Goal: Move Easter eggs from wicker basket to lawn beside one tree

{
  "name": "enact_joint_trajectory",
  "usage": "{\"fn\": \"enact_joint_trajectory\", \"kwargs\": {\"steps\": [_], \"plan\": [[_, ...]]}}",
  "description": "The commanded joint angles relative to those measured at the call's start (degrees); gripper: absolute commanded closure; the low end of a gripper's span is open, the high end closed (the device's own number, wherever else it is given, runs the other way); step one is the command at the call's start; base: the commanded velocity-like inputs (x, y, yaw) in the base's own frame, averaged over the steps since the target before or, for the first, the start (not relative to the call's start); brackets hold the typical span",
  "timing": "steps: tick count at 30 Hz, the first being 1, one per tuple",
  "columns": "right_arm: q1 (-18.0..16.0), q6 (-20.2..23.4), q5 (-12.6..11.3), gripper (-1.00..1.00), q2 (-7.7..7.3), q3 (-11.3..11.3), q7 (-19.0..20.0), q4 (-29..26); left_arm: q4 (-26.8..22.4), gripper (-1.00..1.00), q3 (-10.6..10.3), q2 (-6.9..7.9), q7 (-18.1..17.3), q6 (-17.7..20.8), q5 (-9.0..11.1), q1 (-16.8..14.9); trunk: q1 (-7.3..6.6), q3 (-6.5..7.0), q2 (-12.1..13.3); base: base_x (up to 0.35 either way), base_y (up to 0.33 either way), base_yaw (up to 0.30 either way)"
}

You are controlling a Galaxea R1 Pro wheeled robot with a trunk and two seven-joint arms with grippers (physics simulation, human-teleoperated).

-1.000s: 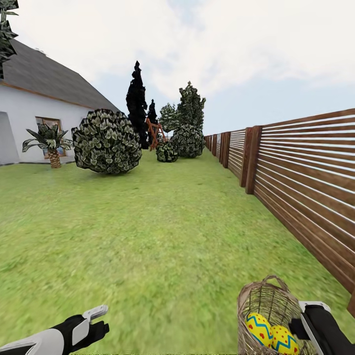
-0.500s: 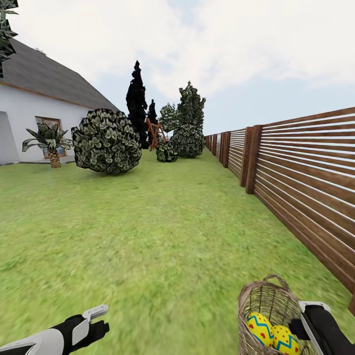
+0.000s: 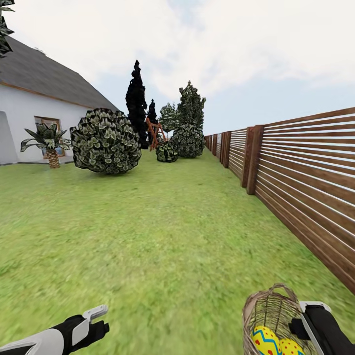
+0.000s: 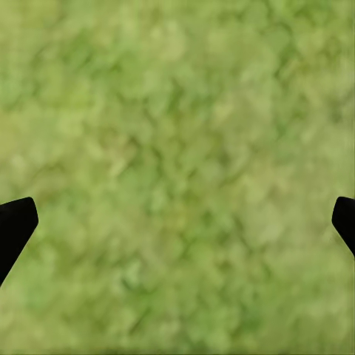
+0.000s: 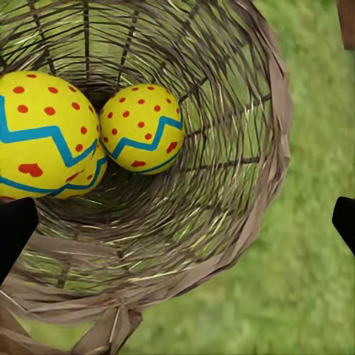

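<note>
The brown woven wicker basket (image 3: 272, 315) is seen on the mottled green lawn (image 3: 162, 231), just beside the right gripper (image 3: 315, 325). Yellow eggs with blue zigzags and red dots (image 5: 140, 127) lie inside; a third is glimpsed in the right wrist view. Both grippers' fingers are spread wide; the left gripper (image 3: 93, 323) hovers over bare grass. Farther off stand a brown slatted wooden fence (image 3: 301, 177) and round bushes (image 3: 105, 141).

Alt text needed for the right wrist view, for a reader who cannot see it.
Looking down into the brown wicker basket, yellow Easter eggs with red dots and blue zigzag bands lie at its bottom. Green lawn shows beside it, with dark fingertips at both edges.
</note>
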Motion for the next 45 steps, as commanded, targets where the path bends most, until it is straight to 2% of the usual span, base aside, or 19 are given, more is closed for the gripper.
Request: {"fn": "enact_joint_trajectory", "kwargs": {"steps": [1, 15, 21, 45], "plan": [[-0.03, 0.28, 0.51, -1.00, -0.01, -0.03, 0.30, -0.05, 0.08, -1.00, 0.43, 0.01, 0.18, 0.10, 0.26, -0.07, -0.01, -0.07, -0.03, 0.005, 0.000, 0.000], [-0.05, 0.28, 0.47, -1.00, -0.28, -0.03, 0.37, 0.03, 0.09, -1.00, 0.41, -0.10, 0.19, 0.11, 0.26, -0.11, -0.01, 0.16, -0.03, 0.001, 0.000, -0.212], [-0.04, 0.28, 0.47, -1.00, -0.30, -0.05, 0.37, 0.04, 0.09, -1.00, 0.40, -0.24, 0.19, 0.05, 0.26, -0.08, -0.01, 0.18, -0.03, 0.000, 0.000, -0.060], [-0.05, 0.28, 0.93, -1.00, 0.14, 0.05, 0.29, 0.12, 0.08, -1.00, 0.43, -0.17, 0.19, 0.11, 0.29, -0.10, 5.26, -4.12, -9.66, 0.000, 0.000, -0.001]]}}
